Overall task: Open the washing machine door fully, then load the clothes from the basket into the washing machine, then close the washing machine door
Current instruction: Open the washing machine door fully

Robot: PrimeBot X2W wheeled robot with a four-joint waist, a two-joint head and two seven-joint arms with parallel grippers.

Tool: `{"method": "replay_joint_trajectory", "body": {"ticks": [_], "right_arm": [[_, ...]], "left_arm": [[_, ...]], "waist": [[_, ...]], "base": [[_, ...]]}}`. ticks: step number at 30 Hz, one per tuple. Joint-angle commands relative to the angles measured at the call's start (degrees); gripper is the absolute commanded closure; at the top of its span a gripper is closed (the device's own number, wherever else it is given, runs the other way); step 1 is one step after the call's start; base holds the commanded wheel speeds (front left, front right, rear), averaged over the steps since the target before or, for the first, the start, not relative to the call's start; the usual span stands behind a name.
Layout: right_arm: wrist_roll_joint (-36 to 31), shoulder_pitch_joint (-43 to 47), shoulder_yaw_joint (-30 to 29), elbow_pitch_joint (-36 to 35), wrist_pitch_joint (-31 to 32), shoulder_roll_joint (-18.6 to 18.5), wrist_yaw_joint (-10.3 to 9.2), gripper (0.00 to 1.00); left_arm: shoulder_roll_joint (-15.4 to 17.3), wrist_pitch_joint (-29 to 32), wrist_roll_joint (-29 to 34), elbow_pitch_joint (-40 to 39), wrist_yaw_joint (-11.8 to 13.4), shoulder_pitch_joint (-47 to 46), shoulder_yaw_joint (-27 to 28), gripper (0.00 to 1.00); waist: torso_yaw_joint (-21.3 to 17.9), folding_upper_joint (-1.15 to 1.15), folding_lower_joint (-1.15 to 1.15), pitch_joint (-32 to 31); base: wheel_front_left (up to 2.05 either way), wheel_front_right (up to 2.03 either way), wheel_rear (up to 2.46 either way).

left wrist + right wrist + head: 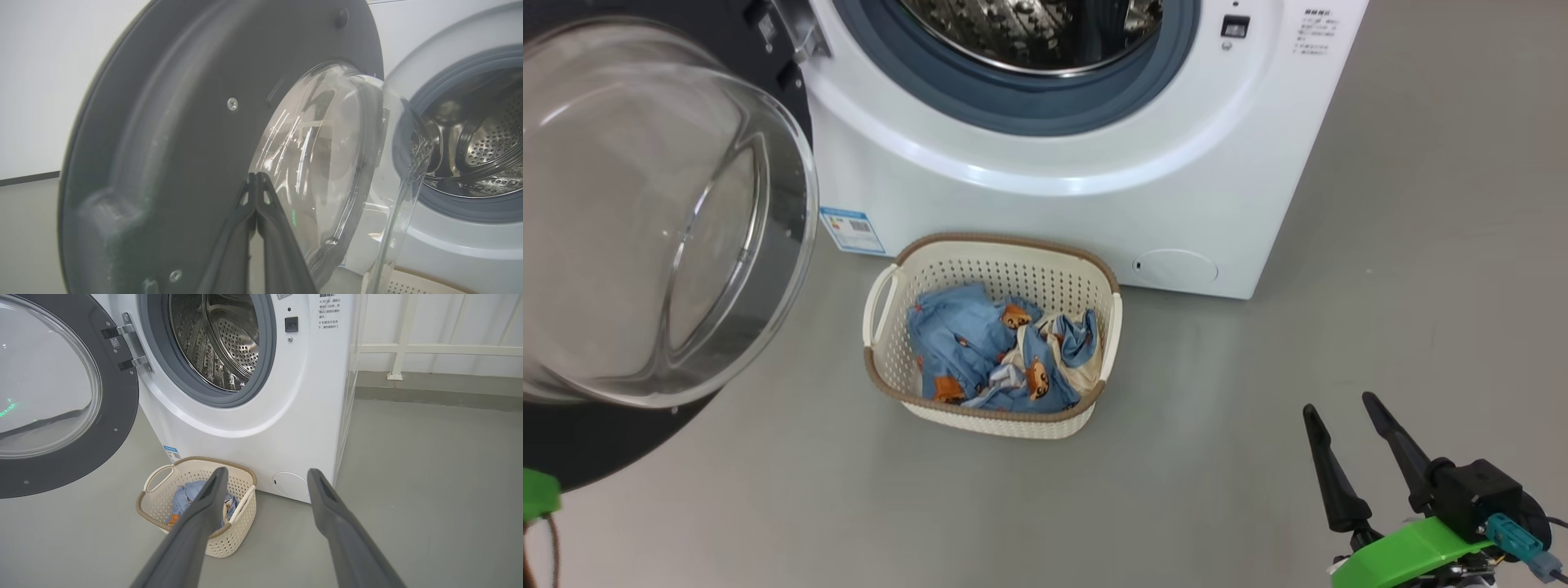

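The washing machine (1054,204) (286,416) stands with its steel drum exposed. Its door (645,220) (53,396) (184,143) hangs swung out to the left, glass bowl bulging toward me. On the floor before the machine sits the basket (992,412) (241,486) with the blue bear-print clothes (980,351) (184,498) inside. My left gripper (256,175) is shut and empty, tips close to the door's inner face beside the glass. My right gripper (1339,404) (265,473) is open and empty, low at the right, well short of the basket.
Grey floor spreads around the basket and to the machine's right. A white railing (404,347) and wall base run behind at the far right. A round filter cap (1174,267) sits low on the machine front.
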Motion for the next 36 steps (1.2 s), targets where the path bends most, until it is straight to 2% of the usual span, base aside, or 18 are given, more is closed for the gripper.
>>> {"method": "replay_joint_trajectory", "body": {"ticks": [1, 7, 15, 16, 17, 20, 22, 23, 36], "right_arm": [[0.6, 0.5, 1.6, -1.1, -0.7, 0.0, 0.09, 0.0], [1.5, 1.3, 1.8, -1.1, -0.7, 0.8, 0.09, 0.0], [2.3, 2.4, 2.5, -1.2, -0.7, 2.0, 0.09, 0.0], [2.4, 2.5, 2.6, -1.2, -0.7, 2.0, 0.09, 0.0], [2.4, 2.7, 2.7, -1.2, -0.7, 2.1, 0.09, 0.0], [2.3, 3.0, 2.8, -1.6, -0.7, 2.4, 0.09, 0.0], [2.2, 3.1, 2.5, -1.9, -0.7, 2.4, 0.09, 0.0], [2.2, 3.1, 2.5, -2.0, -0.7, 2.4, 0.09, 0.0], [1.9, 3.5, 2.9, -3.9, -0.7, 2.3, 0.09, 0.0]], "left_arm": [[2.1, -0.4, -0.1, -3.8, -0.1, 0.9, 0.3, 1.0], [0.6, -0.4, 0.7, -10.2, -0.1, 4.3, -3.6, 1.0], [-1.3, -0.4, 1.0, -14.5, -0.1, 9.2, -7.4, 1.0], [-1.4, -0.4, 1.0, -14.9, -0.1, 9.9, -7.9, 0.91], [-1.3, -0.4, 1.0, -15.1, -0.1, 10.7, -8.6, 0.78], [-1.2, -0.4, 0.6, -16.0, -0.1, 12.6, -9.5, 0.52], [-1.8, -0.4, 0.4, -16.6, -0.1, 13.8, -10.0, 0.12], [-1.9, -0.4, 0.6, -16.8, -0.1, 14.4, -10.4, 0.0], [-5.4, -0.4, 0.8, -17.9, -0.1, 20.8, -15.1, 0.0]], "waist": [[-0.3, 0.0, 0.0, -1.4], [-1.5, 0.0, 0.0, -4.0], [-3.7, 0.0, 0.0, -6.8], [-4.1, 0.0, 0.0, -7.1], [-4.4, 0.0, 0.0, -7.3], [-5.6, 0.0, 0.0, -7.8], [-6.3, 0.0, 0.0, -8.1], [-6.7, 0.0, 0.0, -8.2], [-10.9, 0.0, 0.0, -9.7]], "base": [[0.0, 0.0, 0.0], [0.0, 0.0, 0.0], [0.0, 0.0, 0.0], [0.0, 0.0, 0.0], [0.0, 0.0, 0.0], [0.0, 0.0, 0.0], [0.0, 0.0, 0.0], [0.0, 0.0, 0.0], [0.0, 0.0, 0.0]]}}
